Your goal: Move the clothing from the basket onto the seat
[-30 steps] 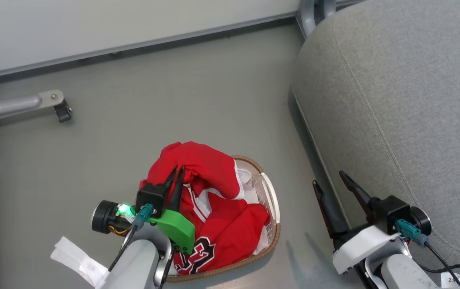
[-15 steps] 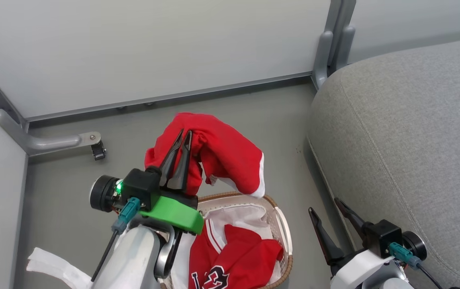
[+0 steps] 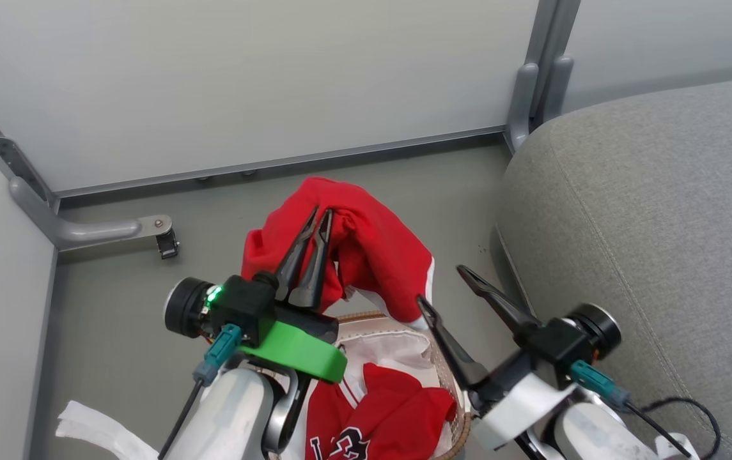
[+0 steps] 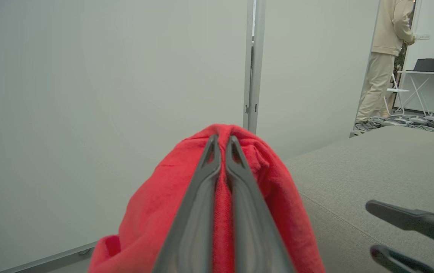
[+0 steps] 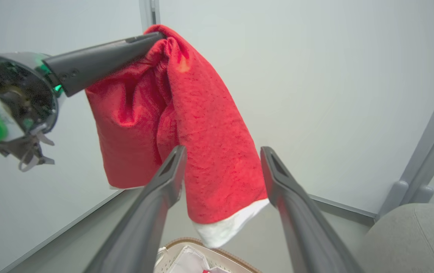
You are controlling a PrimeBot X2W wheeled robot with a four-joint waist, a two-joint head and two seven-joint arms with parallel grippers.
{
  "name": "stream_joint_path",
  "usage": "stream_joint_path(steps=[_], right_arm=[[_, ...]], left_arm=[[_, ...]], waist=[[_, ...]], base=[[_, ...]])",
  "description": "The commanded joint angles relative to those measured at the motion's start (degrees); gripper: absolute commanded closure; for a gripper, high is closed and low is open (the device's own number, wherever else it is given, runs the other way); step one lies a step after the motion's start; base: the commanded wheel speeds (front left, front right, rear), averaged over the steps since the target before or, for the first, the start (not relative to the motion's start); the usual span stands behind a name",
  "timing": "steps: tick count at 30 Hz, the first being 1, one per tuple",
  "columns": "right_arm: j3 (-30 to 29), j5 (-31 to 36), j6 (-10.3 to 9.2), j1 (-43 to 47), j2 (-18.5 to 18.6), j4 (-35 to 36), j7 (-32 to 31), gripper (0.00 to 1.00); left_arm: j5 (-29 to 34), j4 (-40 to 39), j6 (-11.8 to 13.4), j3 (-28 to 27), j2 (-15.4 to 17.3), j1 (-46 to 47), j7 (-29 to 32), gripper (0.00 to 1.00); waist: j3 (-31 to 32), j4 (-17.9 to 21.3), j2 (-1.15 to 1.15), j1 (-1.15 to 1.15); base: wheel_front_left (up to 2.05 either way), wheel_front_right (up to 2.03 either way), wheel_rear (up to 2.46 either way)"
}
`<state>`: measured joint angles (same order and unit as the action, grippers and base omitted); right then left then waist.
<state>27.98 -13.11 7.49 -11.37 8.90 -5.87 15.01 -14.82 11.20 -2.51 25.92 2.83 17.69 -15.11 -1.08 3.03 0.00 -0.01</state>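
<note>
While holding one red jersey (image 3: 378, 255) clamped in closed left gripper (image 3: 318, 214), above basket (image 3: 366, 315) at 6 o'clock | right gripper (image 3: 441, 285) spread wide, gripping nothing | second jersey (image 3: 397, 409) left in basket | seat (image 3: 647, 211) at 3 o'clock, no clothing on visible part | judged under halfway.

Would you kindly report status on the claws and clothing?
Left claw shut on red jersey, hanging above basket. Right claw open beside it. Second jersey in basket. Way to seat looks open.

Pale partition panels (image 3: 244, 83) in grey metal posts (image 3: 527, 102) enclose a grey floor (image 3: 116, 306), and past them a person (image 4: 385, 57) stands by a white table (image 4: 429, 72) with a laptop (image 4: 425, 64).
</note>
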Motion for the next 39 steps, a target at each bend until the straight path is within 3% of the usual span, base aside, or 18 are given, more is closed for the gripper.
stream_joint_path(steps=[1, 6, 14, 15, 17, 22, 23, 24, 25, 39], right_arm=[[1.5, 0.7, 0.00, -1.8, 0.6, 0.1, 0.2, 0.00], [5.8, 2.2, 0.00, -7.5, 0.2, -3.7, 0.2, 0.00], [6.0, 5.3, 0.00, -12.8, -3.5, -12.2, 0.2, 0.00], [5.8, 5.5, -0.01, -13.0, -3.8, -13.0, 0.2, 0.28], [5.4, 5.2, -0.01, -13.2, -4.3, -14.4, 0.2, 1.00], [3.6, 4.2, -0.01, -12.2, -5.1, -14.7, 0.2, 1.00], [3.3, 4.1, -0.01, -11.9, -5.1, -14.7, 0.2, 1.00], [3.0, 3.9, -0.01, -11.5, -5.0, -14.7, 0.2, 1.00], [3.0, 3.9, -0.01, -11.3, -5.0, -14.7, 0.2, 1.00], [0.5, 1.3, -0.03, -10.5, -3.2, -10.9, 0.2, 1.00]], left_arm=[[-0.7, -0.2, 0.2, 0.5, 0.1, -0.7, -0.1, 1.00], [-1.9, -0.1, 0.3, 3.4, 0.1, -0.4, -0.1, 1.00], [-4.1, 0.0, 0.5, 8.1, 0.1, -0.2, -0.1, 1.00], [-4.2, 0.0, 0.5, 8.5, 0.1, -0.2, -0.1, 1.00], [-4.6, 0.1, 0.7, 9.0, 0.1, -0.2, -0.1, 1.00], [-4.3, 0.7, 1.2, 9.1, 0.1, -0.2, -0.1, 1.00], [-4.0, 0.8, 1.5, 8.8, 0.1, -0.3, -0.1, 0.83], [-3.8, 1.0, 1.5, 8.6, 0.1, -0.5, -0.1, 0.51], [-3.7, 1.4, 1.6, 8.4, 0.1, -0.6, -0.1, 0.00], [-2.6, 2.8, 1.3, 7.2, 0.2, 1.8, -0.1, 0.00]], waist=[[-0.1, -0.4, 0.00, 0.01], [-0.4, -2.0, 0.00, 0.01], [-0.5, -4.9, 0.00, 0.01], [-0.6, -5.1, 0.00, 0.01], [-0.7, -5.4, 0.00, 0.01], [-1.3, -4.7, 0.00, 0.01], [-1.4, -4.2, 0.00, 0.01], [-1.5, -3.5, 0.00, 0.01], [-1.6, -2.7, 0.00, 0.01], [-5.7, 15.3, 0.00, 0.01]], base=[[0.00, 0.00, 0.00], [0.00, 0.00, 0.00], [0.00, 0.00, 0.00], [0.00, 0.00, 0.00], [0.00, 0.00, 0.00], [0.00, 0.00, 0.00], [0.00, 0.00, 0.00], [0.00, 0.00, 0.00], [0.00, 0.00, 0.00], [0.00, 0.00, 0.00]])
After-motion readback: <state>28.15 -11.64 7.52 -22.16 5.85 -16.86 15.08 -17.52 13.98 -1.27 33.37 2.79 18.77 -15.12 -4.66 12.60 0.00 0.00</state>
